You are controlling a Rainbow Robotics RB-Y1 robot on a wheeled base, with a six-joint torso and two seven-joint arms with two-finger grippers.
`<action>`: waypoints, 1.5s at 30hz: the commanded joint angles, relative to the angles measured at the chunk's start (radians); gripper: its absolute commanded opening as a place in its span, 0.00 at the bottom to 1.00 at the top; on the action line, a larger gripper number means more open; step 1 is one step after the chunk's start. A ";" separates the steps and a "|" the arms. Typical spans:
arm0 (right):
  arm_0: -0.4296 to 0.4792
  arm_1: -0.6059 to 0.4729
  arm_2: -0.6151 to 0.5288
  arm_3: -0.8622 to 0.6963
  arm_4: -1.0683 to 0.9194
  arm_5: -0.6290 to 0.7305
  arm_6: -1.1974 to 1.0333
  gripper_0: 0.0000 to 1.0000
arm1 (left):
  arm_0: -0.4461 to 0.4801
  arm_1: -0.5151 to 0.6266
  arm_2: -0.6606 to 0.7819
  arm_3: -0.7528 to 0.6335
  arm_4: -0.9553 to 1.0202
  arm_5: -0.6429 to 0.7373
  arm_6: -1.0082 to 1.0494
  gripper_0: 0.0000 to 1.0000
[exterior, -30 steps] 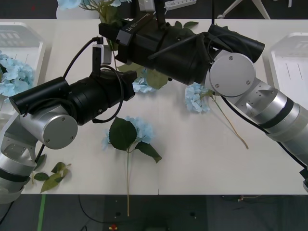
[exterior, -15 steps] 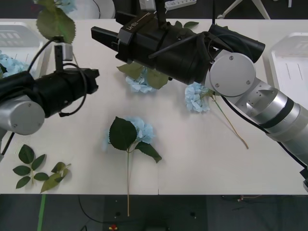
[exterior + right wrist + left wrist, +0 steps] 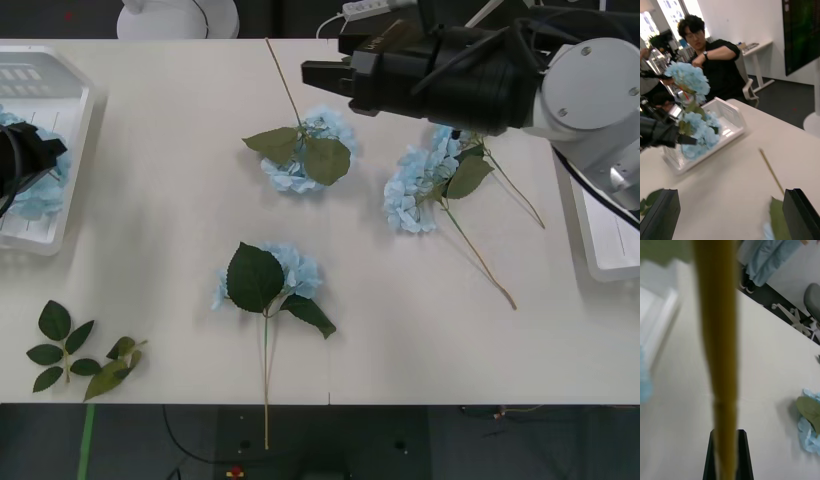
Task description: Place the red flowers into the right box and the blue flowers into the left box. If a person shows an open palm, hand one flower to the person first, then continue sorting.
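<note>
Since the earlier frame both arms have swung apart. The left gripper (image 3: 681,139), pinched shut on a stalk (image 3: 717,352), holds its flower over the left box (image 3: 40,235). The right gripper (image 3: 730,210), fingers spread and empty, hovers beyond four flowers lying on the table (image 3: 150,200); the nearest stalk (image 3: 771,170) points away from it.
</note>
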 commanded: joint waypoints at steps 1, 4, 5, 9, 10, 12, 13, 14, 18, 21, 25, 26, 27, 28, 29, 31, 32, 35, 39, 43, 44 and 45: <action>-0.049 -0.101 -0.071 0.073 0.003 0.102 -0.037 0.81 | -0.051 0.091 0.026 0.110 0.170 -0.009 -0.018 0.00; -0.065 -0.130 -0.112 0.155 0.053 0.233 -0.051 0.81 | -0.080 0.101 0.025 0.202 0.247 -0.001 -0.027 0.00; -0.071 -0.133 -0.134 0.187 0.078 0.280 -0.055 0.82 | -0.091 0.101 0.022 0.229 0.245 -0.001 -0.032 0.00; -0.103 -0.142 -0.172 0.282 0.178 0.418 -0.065 0.87 | -0.151 0.101 -0.037 0.298 0.256 -0.001 -0.048 0.00; -0.109 -0.145 -0.172 0.294 0.193 0.430 -0.068 0.87 | -0.159 0.101 -0.047 0.308 0.256 -0.003 -0.052 0.00; -0.129 -0.150 -0.174 0.340 0.250 0.470 -0.075 0.87 | -0.192 0.101 -0.083 0.337 0.256 -0.003 -0.087 0.00; -0.137 -0.150 -0.174 0.360 0.276 0.485 -0.077 0.87 | -0.205 0.101 -0.100 0.346 0.256 -0.004 -0.104 0.00; -0.146 -0.150 -0.174 0.386 0.314 0.500 -0.080 0.87 | -0.219 0.101 -0.126 0.358 0.256 -0.003 -0.128 0.00; -0.163 -0.148 -0.174 0.446 0.461 0.545 -0.085 0.87 | -0.237 0.101 -0.167 0.383 0.256 -0.004 -0.182 0.00; -0.163 -0.147 -0.169 0.487 0.578 0.574 -0.081 0.87 | -0.235 0.101 -0.176 0.383 0.258 -0.004 -0.194 0.01; -0.163 -0.128 -0.164 0.533 0.678 0.582 -0.077 0.87 | -0.234 0.111 -0.176 0.383 0.256 -0.004 -0.205 0.60; -0.163 -0.122 -0.164 0.546 0.699 0.583 -0.077 0.87 | -0.234 0.111 -0.176 0.383 0.256 -0.004 -0.205 0.68; -0.163 -0.115 -0.164 0.560 0.721 0.582 -0.077 0.87 | -0.232 0.111 -0.175 0.384 0.259 -0.003 -0.206 0.74; -0.163 -0.104 -0.164 0.576 0.747 0.580 -0.075 0.87 | -0.231 0.111 -0.176 0.386 0.267 -0.006 -0.208 0.81; -0.163 -0.090 -0.164 0.595 0.768 0.563 -0.072 0.87 | -0.231 0.111 -0.176 0.387 0.278 -0.013 -0.208 0.86; -0.163 -0.072 -0.163 0.618 0.793 0.542 -0.071 0.88 | -0.222 0.111 -0.176 0.387 0.308 -0.030 -0.211 0.91; -0.163 -0.053 -0.164 0.633 0.813 0.525 -0.069 0.87 | -0.217 0.111 -0.176 0.387 0.340 -0.043 -0.214 0.92; -0.163 -0.015 -0.164 0.671 0.857 0.487 -0.068 0.87 | -0.206 0.112 -0.175 0.384 0.429 -0.059 -0.229 0.96; -0.166 0.025 -0.164 0.711 0.905 0.450 -0.062 0.87 | -0.189 0.124 -0.167 0.360 0.592 -0.059 -0.243 0.99; -0.166 0.060 -0.164 0.750 0.937 0.413 -0.054 0.87 | -0.128 0.143 -0.119 0.282 0.707 -0.053 -0.251 1.00; -0.166 0.071 -0.164 0.767 0.938 0.398 -0.051 0.87 | -0.099 0.143 -0.092 0.246 0.721 -0.041 -0.253 1.00; -0.166 0.076 -0.164 0.773 0.940 0.388 -0.048 0.87 | -0.082 0.143 -0.076 0.229 0.722 -0.035 -0.253 1.00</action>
